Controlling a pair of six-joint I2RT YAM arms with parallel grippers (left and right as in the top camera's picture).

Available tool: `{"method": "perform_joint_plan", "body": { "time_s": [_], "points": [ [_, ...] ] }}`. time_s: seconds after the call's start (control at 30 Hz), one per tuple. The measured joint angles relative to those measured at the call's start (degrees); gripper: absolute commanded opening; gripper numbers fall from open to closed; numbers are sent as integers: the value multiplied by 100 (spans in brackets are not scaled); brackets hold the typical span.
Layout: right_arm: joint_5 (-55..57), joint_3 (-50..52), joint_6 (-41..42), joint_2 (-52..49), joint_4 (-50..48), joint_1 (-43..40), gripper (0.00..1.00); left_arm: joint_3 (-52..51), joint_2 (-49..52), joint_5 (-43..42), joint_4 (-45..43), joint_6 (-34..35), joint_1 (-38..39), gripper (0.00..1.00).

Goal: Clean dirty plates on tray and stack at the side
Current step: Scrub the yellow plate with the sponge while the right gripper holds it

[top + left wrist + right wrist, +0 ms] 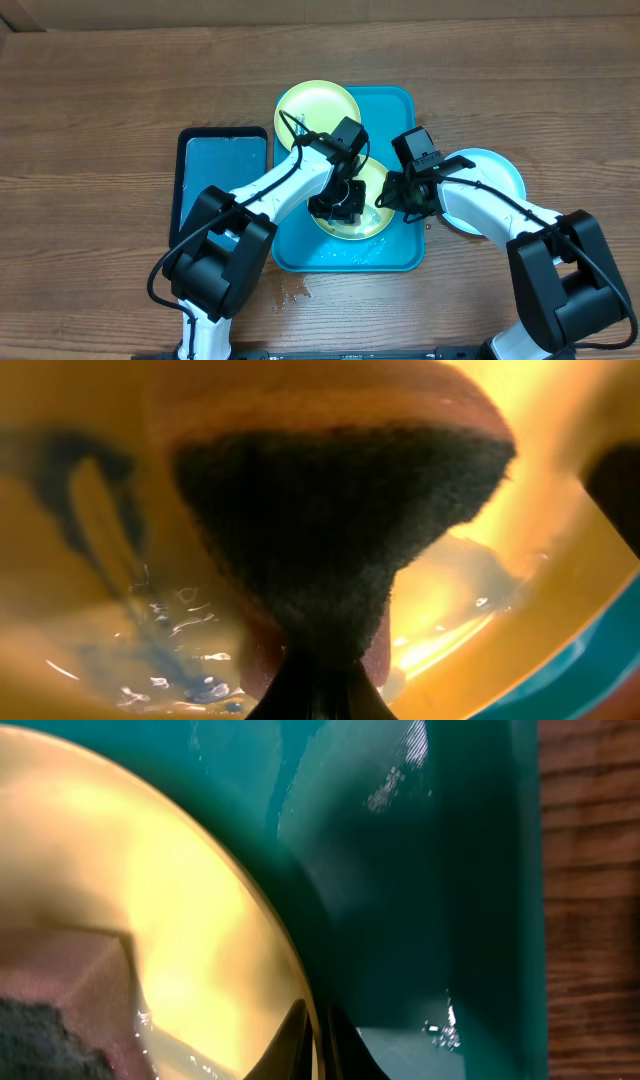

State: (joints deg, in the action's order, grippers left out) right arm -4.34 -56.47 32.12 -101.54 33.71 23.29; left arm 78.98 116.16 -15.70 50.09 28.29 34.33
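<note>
- Overhead view: the tray (400,110) sits in the middle of the table (100,100). One plate (318,105) lies at the tray's far end. A second plate (372,224) lies nearer the front edge — that one is being scrubbed.
- The left jaws are clamped on a sponge (330,530) and press it down on the wet second plate. If they push too hard, the plate could tip or skid on the slippery tray.
- The right jaws are pinched shut on that plate's rim, on the side facing the table's right edge. The rim is thin and wet, so it could slip out. Then the plate would slide around under the sponge.
- A teal smear (170,670) shows in the water on the plate. If the sponge misses it, the plate goes to the stack dirty.
- The left arm (290,180) and the right arm (480,205) are very close over the tray. A big scrub could bump one into the other.
- Spilled water (295,290) lies on the table near the front edge. More splashing means more mess.
- A third plate (497,165) rests on the table between the tray and the right edge, partly under the right arm. A low swing could knock it away.
</note>
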Motion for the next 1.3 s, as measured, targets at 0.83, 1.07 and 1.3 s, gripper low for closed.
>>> {"method": "perform_joint_plan", "body": {
  "time_s": [0.83, 1.07, 1.3],
  "points": [
    [-378, -125, -297, 2, 798, 31, 4, 116, -2, 695, -363, -750, -562, 4],
    [-332, -129, -411, 13, 868, -4, 4, 107, 68, -417, -968, -953, -310, 4],
    [-291, -129, -487, 17, 907, -4, 4, 109, 98, -358, -767, -935, -214, 4]
  ]
}}
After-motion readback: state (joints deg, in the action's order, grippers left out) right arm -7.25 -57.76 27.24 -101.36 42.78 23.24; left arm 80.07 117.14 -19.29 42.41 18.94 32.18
